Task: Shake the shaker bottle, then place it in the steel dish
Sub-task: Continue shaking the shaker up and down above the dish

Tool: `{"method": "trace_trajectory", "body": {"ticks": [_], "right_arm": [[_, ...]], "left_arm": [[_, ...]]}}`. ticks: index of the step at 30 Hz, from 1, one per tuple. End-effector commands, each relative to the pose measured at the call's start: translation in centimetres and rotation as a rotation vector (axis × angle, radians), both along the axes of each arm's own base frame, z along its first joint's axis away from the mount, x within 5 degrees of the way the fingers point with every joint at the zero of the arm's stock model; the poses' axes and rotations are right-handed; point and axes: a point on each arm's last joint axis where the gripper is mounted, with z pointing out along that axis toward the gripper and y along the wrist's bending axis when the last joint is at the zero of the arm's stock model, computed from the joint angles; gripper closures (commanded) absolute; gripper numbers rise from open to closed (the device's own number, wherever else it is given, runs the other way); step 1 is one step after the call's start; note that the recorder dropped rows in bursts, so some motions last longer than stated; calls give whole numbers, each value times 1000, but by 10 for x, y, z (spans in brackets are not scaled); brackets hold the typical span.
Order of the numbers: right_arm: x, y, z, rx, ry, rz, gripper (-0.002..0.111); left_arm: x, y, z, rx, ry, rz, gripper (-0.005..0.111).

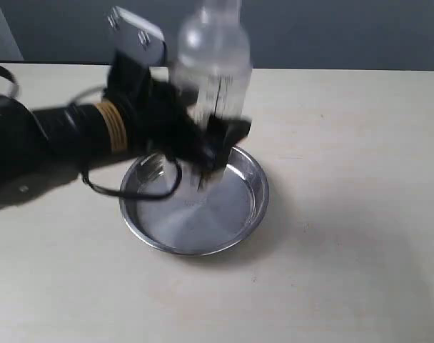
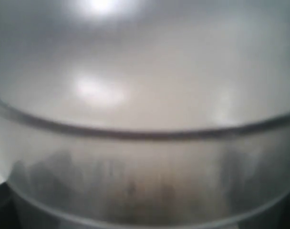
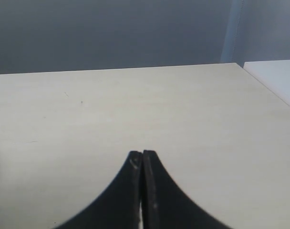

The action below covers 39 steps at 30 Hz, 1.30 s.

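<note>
The steel dish (image 1: 195, 223) is seen nearest on the pale table (image 1: 345, 236). Above its far rim, the blurred shaker bottle (image 1: 211, 68) is held roughly upright, pinched low on its body by the left gripper (image 1: 203, 139). The right gripper (image 3: 142, 161) is pressed together over bare table.

The left arm (image 1: 60, 132) is a thick matte-black tube. A band (image 1: 111, 127) of tan-yellow windings wraps it near the wrist. On the wrist sits a black bracket (image 1: 135, 28) with small bright screw heads. Thin black cables (image 1: 149, 187) loop under the wrist. The left end effector (image 1: 211, 134) is black and angular, blurred in outline. The right end effector (image 3: 142, 156) has two black fingers (image 3: 157, 191) whose curved outer edges narrow to slim, faintly scuffed tips.
</note>
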Motion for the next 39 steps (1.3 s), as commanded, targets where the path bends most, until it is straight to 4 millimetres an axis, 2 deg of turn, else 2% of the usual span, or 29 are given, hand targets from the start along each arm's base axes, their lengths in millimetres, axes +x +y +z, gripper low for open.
{"method": "trace_trajectory", "body": {"ticks": [1,2,3,7,8,9,11,12,13,15,17,19,24,27,28,29,32,33,34,35,37,38,39], "right_arm": [[0,0,1,-3,-16,-4,109],[0,0,1,-3,-16,-4,109],[0,0,1,-3,-16,-4,109],[0,0,1,-3,-16,-4,109],[0,0,1,-3,-16,-4,109],[0,0,1,-3,-16,-4,109],[0,0,1,-3,-16,-4,109],[0,0,1,-3,-16,-4,109],[0,0,1,-3,-16,-4,109],[0,0,1,-3,-16,-4,109],[0,0,1,-3,-16,-4,109],[0,0,1,-3,-16,-4,109],[0,0,1,-3,-16,-4,109],[0,0,1,-3,-16,-4,109],[0,0,1,-3,-16,-4,109],[0,0,1,-3,-16,-4,109],[0,0,1,-3,-16,-4,109],[0,0,1,-3,-16,-4,109],[0,0,1,-3,-16,-4,109],[0,0,1,-3,-16,-4,109],[0,0,1,-3,-16,-4,109],[0,0,1,-3,-16,-4,109],[0,0,1,-3,-16,-4,109]], "left_arm": [[-8,0,46,-143,-185,-47,106],[-10,1,61,-153,-254,-56,106],[-11,3,64,-150,-267,-52,106],[-4,2,20,-23,-103,-30,106],[-4,2,25,-44,-102,-22,106],[-6,2,38,-89,-137,-24,106],[-18,4,81,-199,-298,-63,106],[-22,6,93,-214,-356,-78,106],[-23,7,93,-194,-369,-76,106],[-18,8,63,-80,-242,-49,106],[-13,9,19,29,-59,-12,106],[-11,9,12,24,-21,3,106],[-13,9,68,-99,-292,-49,106],[-9,12,77,-118,-365,-45,106],[-5,12,73,-124,-338,-29,106],[-2,12,60,-131,-265,-8,106],[3,8,8,-129,-57,20,106],[5,6,0,-139,-40,17,106],[5,5,2,-166,-55,10,106],[4,3,16,-229,-122,-11,106],[1,2,57,-357,-282,-53,106],[-2,3,77,-363,-338,-68,106],[-2,2,78,-307,-329,-76,106]]}}
